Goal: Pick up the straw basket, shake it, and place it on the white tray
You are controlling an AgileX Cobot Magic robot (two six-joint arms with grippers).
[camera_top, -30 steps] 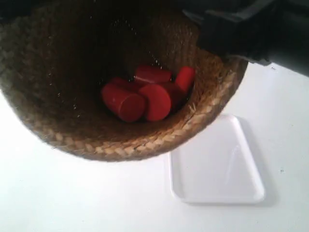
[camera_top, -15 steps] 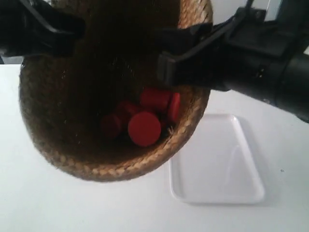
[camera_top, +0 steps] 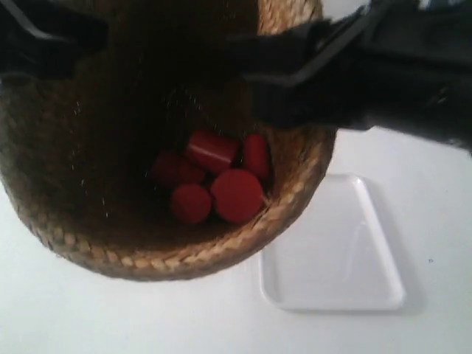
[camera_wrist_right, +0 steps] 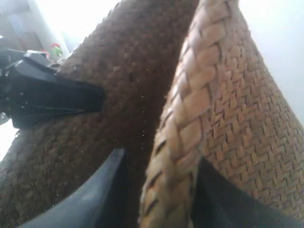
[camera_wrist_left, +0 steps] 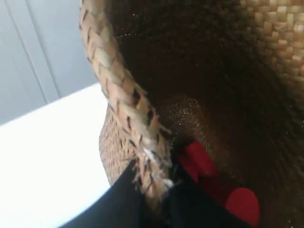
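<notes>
The straw basket hangs in the air close to the exterior camera, tilted so its dark inside shows. Several red cylinders lie in its bottom. The arm at the exterior view's left and the arm at the exterior view's right each hold its rim. My left gripper is shut on the braided rim, with red cylinders beyond it. My right gripper is shut on the opposite rim, one finger inside and one outside. The white tray lies bare on the table below, to the right.
The white table spreads under the basket and around the tray. In the right wrist view the other arm's black gripper shows against the basket's far wall. Pale wall panels stand behind the table.
The basket has shifted and tilted in the air between frames, and both arms have stayed at its rim. The red cylinders have tumbled into a new arrangement.
</notes>
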